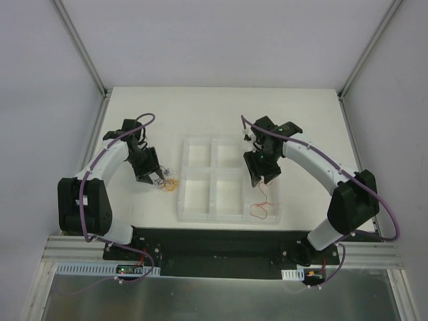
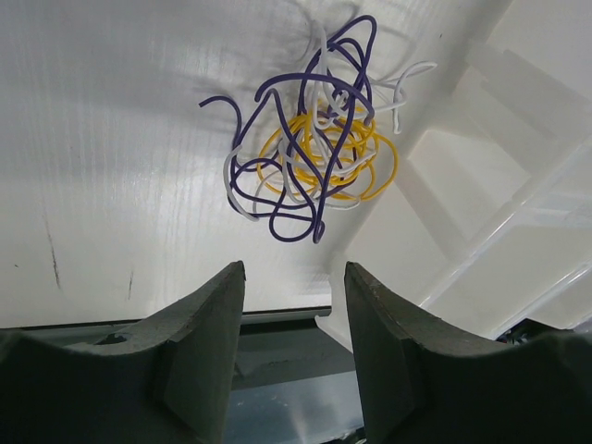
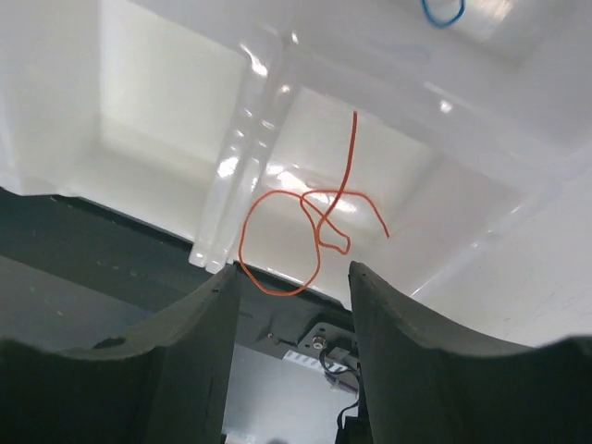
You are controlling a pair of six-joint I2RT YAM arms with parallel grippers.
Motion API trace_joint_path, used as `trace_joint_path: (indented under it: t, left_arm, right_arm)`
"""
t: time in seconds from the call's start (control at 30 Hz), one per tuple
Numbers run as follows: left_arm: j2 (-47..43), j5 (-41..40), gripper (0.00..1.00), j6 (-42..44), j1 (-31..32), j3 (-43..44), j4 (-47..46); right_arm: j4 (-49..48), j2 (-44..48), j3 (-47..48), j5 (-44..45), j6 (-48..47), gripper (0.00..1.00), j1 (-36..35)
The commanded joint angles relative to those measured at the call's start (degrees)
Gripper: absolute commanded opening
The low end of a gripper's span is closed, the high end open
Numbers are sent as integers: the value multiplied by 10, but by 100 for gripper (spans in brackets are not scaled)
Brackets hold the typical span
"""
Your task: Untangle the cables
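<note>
Left claw (image 2: 294, 276) gapes near curly tangled purple, white, yellow cables (image 2: 310, 153)

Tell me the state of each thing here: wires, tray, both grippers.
Tangle: knotted, on the table beside the tray.
Red wire: loose, alone in a tray compartment.
Blue wire: apart, in another compartment.
Tray: upright, on the table.
Left gripper: open, empty.
Right gripper: open, empty.
</note>
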State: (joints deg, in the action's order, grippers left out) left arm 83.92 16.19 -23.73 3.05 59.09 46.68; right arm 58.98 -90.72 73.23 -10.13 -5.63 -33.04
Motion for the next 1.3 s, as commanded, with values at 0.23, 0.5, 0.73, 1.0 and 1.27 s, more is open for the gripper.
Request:
trace_joint_path:
  t: [0.23,0.5,0.73,1.0,1.27]
  left_arm:
    - [41,-18,36,19,21,44,35]
    - [71,-71,38,16,44,87,45]
    - [100,-81,27,20,49,114,46]
    - [90,-111,0,22,50,124,50]
    - [-11,-107,0,-11,50,131,73]
  right_arm:
    - [52,17,184,-3,13,54,-4]
    - [41,6,182,-27,18,53,-23]
    - [39,-15,202,-27,13,53,-50]
    - [-3,-61,241,-105,33,53,-75]
    - [-292,-81,180,-277,220,45,-88]
